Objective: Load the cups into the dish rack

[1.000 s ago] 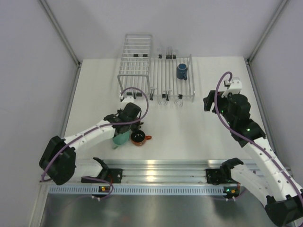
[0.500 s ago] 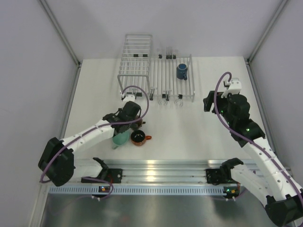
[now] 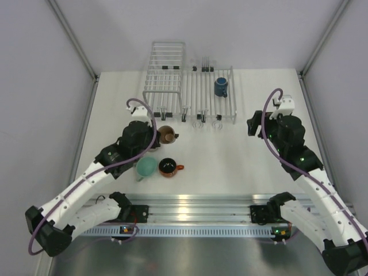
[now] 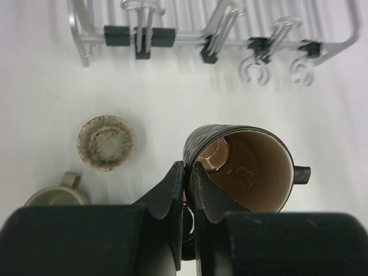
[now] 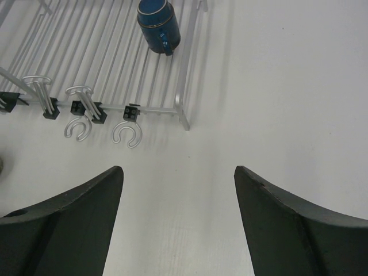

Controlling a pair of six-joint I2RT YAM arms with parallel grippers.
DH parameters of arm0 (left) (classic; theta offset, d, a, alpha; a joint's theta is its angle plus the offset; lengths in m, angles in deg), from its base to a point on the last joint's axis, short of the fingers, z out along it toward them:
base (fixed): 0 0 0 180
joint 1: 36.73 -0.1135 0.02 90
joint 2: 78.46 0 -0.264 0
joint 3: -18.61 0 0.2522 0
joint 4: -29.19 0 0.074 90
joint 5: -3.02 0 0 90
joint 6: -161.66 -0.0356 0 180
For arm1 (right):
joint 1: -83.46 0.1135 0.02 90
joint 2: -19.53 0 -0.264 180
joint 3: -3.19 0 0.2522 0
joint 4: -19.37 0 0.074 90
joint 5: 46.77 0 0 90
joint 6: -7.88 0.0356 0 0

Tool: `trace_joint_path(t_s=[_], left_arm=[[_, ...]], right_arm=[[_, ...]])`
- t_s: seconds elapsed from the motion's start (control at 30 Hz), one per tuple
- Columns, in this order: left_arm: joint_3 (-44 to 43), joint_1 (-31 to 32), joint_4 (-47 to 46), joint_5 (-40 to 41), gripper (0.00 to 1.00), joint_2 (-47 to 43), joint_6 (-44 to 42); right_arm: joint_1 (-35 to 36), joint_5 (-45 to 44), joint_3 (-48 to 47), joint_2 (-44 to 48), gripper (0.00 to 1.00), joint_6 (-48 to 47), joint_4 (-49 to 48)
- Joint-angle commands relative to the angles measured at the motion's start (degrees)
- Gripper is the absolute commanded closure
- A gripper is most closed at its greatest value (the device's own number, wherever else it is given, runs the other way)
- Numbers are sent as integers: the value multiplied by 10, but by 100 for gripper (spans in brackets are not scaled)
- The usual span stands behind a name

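Note:
My left gripper [image 3: 155, 135] is shut on the rim of the brown cup [image 3: 167, 135], one finger inside and one outside [image 4: 188, 168]. It holds the brown cup [image 4: 241, 167] tilted, just in front of the dish rack [image 3: 233, 98]. The dark blue cup [image 3: 221, 87] lies in the rack and also shows in the right wrist view [image 5: 158, 23]. The mint-teal cup [image 3: 146, 168] and orange-red cup [image 3: 168, 167] stand on the table nearer me than my left gripper. The beige cup [image 4: 106, 142] and olive-grey cup [image 4: 56, 196] show clearly only in the left wrist view. My right gripper [image 3: 254, 124] is open and empty [image 5: 178, 171], right of the rack [image 5: 187, 86].
A taller wire basket [image 3: 165, 72] stands against the rack's left side. Wire hooks [image 4: 256, 66] and black clips [image 4: 118, 35] hang off the near rims of the rack and basket. Frame posts stand at the table's back corners.
My left arm has moved up. The brown cup, hidden under the gripper before, now shows in its grip nearer the rack. The right arm has not moved.

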Motion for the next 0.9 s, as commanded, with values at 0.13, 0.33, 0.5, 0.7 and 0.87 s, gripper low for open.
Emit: trace_joint_path(t_s=[0.13, 0.33, 0.5, 0.7, 0.87], left_arm=[[-17, 1, -161, -126, 100, -87, 14], [22, 1, -343, -291, 100, -90, 80], [53, 0, -476, -382, 100, -74, 151], [109, -4, -685, -440, 100, -50, 259], [138, -27, -831, -466, 100, -4, 376]], right_arm=[[-3, 91, 23, 45, 21, 17, -77], [-3, 236, 65, 66, 21, 96, -233], [-3, 348, 115, 62, 20, 199, -443], [-3, 422, 165, 69, 20, 281, -599], [-3, 467, 201, 76, 20, 344, -723]])
